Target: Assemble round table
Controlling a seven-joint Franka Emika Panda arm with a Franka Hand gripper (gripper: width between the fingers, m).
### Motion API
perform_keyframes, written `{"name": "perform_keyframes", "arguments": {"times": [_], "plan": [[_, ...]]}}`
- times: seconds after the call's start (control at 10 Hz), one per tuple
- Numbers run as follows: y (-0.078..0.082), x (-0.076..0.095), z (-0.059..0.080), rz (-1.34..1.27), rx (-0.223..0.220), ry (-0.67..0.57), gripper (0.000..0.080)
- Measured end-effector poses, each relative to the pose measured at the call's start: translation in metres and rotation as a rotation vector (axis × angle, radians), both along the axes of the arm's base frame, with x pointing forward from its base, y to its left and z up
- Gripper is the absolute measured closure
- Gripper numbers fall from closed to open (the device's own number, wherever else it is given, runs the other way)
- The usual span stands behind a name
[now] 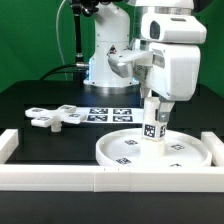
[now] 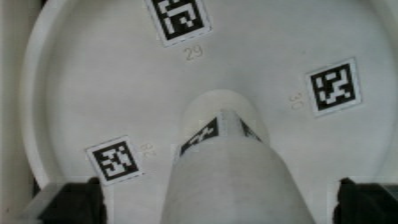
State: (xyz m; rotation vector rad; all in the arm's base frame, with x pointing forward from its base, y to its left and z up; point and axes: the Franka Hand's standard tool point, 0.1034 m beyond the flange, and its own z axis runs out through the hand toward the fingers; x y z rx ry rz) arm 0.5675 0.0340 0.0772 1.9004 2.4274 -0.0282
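Smooth cylindrical post (image 1: 154, 128) over rimmed round disc (image 1: 112, 150).

— What fills the middle?
— A white post (image 2: 235, 172), its far end meeting a big round disc (image 2: 89, 80). There's a small tag (image 2: 205, 132) near that end.
— And the disc?
— Three black-and-white tags (image 2: 333, 88) sit around the post.
— The fingers (image 2: 71, 200)?
— Dark, one on either side of the post. Whether they touch it, I can't tell.

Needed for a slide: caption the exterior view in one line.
Gripper at the short post standing on the round disc; cross-shaped foot lies apart on the table.
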Motion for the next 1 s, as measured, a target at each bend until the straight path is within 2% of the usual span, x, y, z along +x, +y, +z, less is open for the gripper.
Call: {"name": "perform_keyframes", "arguments": {"times": [0.2, 0.3, 0.4, 0.8, 1.0], "plan": [[0.0035, -0.0007, -0.0005, -0.022, 0.002, 0.000, 0.0159], [0.0065, -0.0014, -0.0007, -0.025, 0.003, 0.003, 0.0323], [0.0081, -0.0020, -0.0008, -0.027, 0.002, 0.008, 0.0393], [0.0062, -0.0021, -0.0010, -0.070, 0.002, 0.009, 0.0393], [0.0058, -0.0029, -0.0015, -0.251, 0.009, 0.001, 0.0393]]}}
